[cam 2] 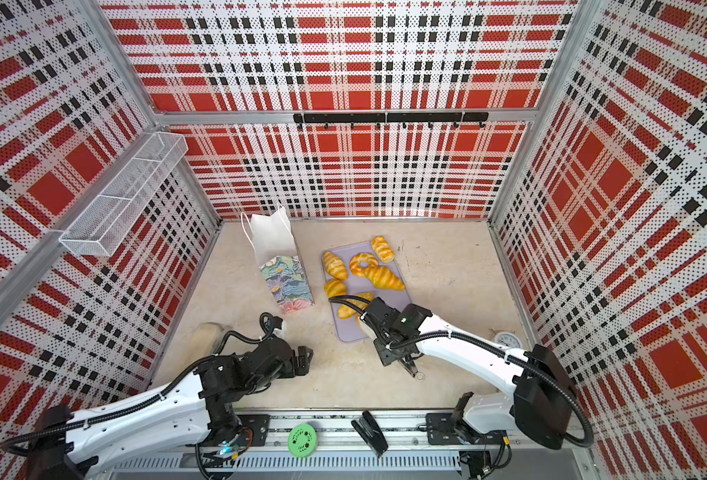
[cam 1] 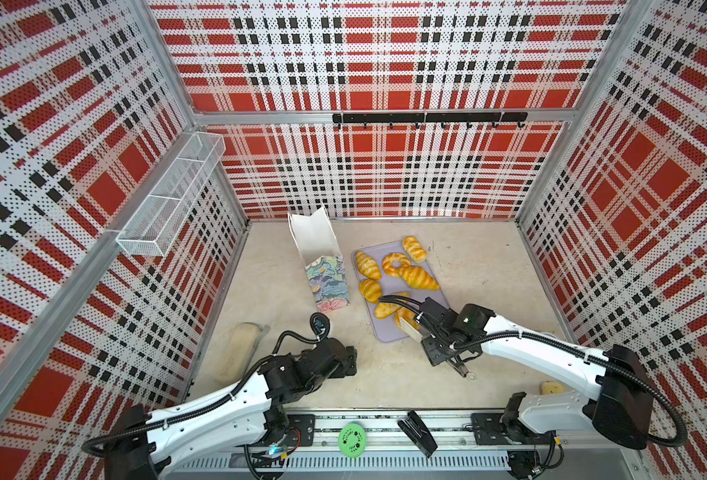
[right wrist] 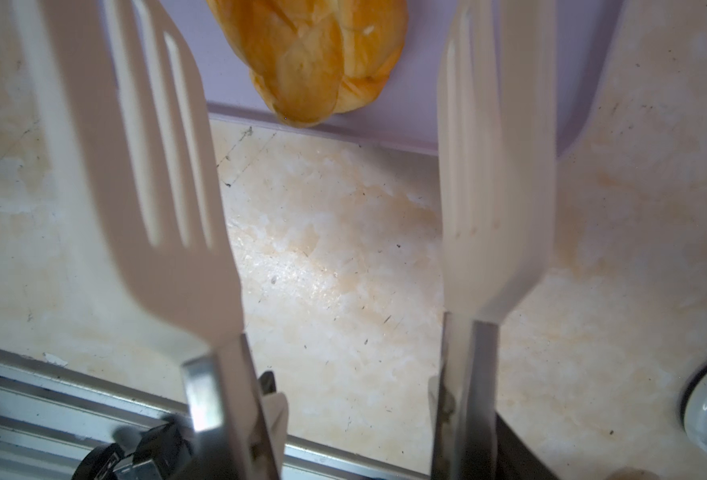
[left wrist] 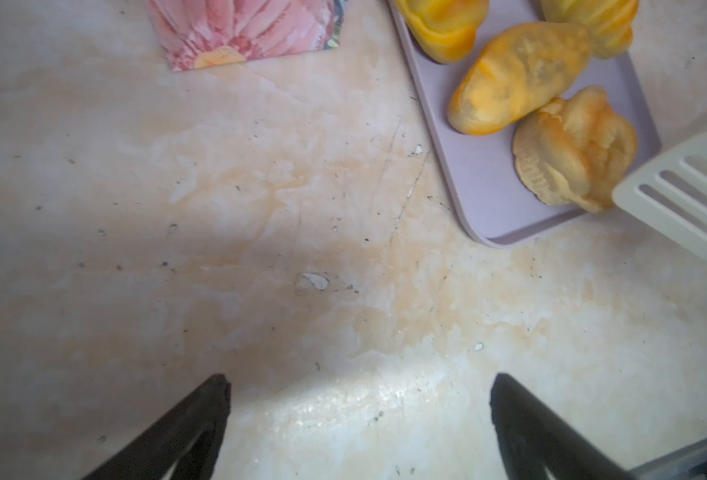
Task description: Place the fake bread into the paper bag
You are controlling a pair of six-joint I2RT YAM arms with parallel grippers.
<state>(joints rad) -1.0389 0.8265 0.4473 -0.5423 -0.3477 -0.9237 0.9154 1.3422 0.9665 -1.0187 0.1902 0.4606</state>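
Note:
The paper bag (cam 1: 327, 282) (cam 2: 287, 282) stands open and leaning at the table's middle left; its pink flower foot (left wrist: 239, 33) shows in the left wrist view. Several pieces of fake bread (cam 1: 418, 277) (cam 2: 383, 277) lie on a lavender tray (cam 1: 439, 298) to the bag's right. My right gripper (cam 1: 420, 330) (right wrist: 352, 399) is open wide, holding white slotted tongs (cam 1: 408, 326) (right wrist: 144, 166). The tongs' heads are spread apart at the tray's near end, just short of a bread piece (right wrist: 322, 58) (left wrist: 576, 145). My left gripper (cam 1: 349, 359) (left wrist: 360, 386) hangs open over bare table below the bag.
A wire basket (cam 1: 173, 195) hangs on the left wall and a hook rail (cam 1: 426, 118) on the back wall. A pale oblong thing (cam 1: 241, 349) lies at the left. A green disc (cam 1: 352, 439) and black stapler (cam 1: 418, 432) sit on the front rail. A white clock (cam 2: 507, 340) lies at the right.

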